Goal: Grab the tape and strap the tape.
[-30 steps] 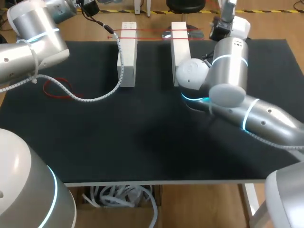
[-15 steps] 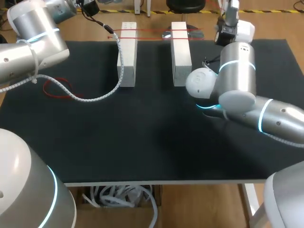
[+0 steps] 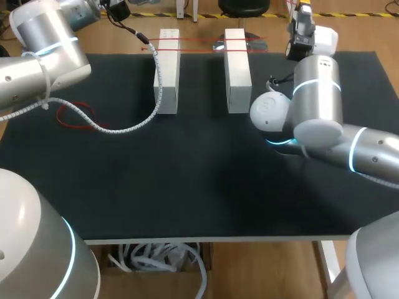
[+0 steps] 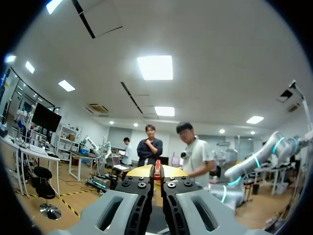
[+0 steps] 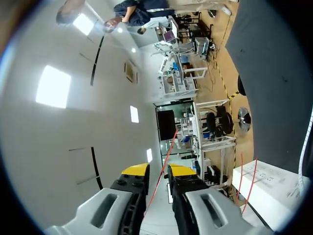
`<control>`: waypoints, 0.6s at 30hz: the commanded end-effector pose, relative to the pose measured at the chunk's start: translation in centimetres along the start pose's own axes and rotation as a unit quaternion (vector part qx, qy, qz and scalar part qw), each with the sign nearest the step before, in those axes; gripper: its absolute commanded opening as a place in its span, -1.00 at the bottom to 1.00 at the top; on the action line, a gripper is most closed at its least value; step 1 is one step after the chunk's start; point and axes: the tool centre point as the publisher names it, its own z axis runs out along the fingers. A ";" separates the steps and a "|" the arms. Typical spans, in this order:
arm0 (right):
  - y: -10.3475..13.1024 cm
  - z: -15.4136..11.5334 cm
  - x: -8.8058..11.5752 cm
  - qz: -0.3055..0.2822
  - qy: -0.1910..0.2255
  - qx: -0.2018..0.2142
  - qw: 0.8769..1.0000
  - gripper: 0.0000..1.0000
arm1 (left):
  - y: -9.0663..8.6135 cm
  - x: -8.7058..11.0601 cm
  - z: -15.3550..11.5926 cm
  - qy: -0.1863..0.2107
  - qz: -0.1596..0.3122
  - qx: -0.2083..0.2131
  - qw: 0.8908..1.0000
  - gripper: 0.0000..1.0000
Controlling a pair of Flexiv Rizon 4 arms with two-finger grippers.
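On the table (image 3: 187, 187) the left block (image 3: 168, 71) and the right block (image 3: 236, 68) stand side by side. The tape (image 3: 199, 41) lies across their far ends, pinched at one end by the left gripper (image 4: 155, 172), with the right gripper (image 5: 157, 172) closing around it. Left of the blocks lies a tape loop (image 3: 75, 115).

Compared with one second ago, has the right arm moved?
Yes. The right arm has swung toward the view's right, away from the right white block, which its elbow partly covered before.
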 end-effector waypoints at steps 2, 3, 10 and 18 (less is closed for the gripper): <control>0.1 -0.1 0.1 -0.002 -0.001 0.000 1.000 -0.68 | 0.0 0.0 0.0 -0.001 0.000 0.000 1.000 -1.00; 0.1 -0.1 0.1 -0.003 -0.002 0.001 1.000 -0.66 | 0.0 0.0 0.0 -0.001 0.000 0.000 1.000 -1.00; 0.0 -0.2 0.0 -0.003 0.000 0.007 1.000 -0.67 | 0.0 0.0 0.0 -0.001 0.000 0.000 1.000 -1.00; -0.3 0.1 0.3 -0.006 0.007 0.012 1.000 -0.76 | 0.0 0.0 0.0 -0.001 0.000 0.000 1.000 -1.00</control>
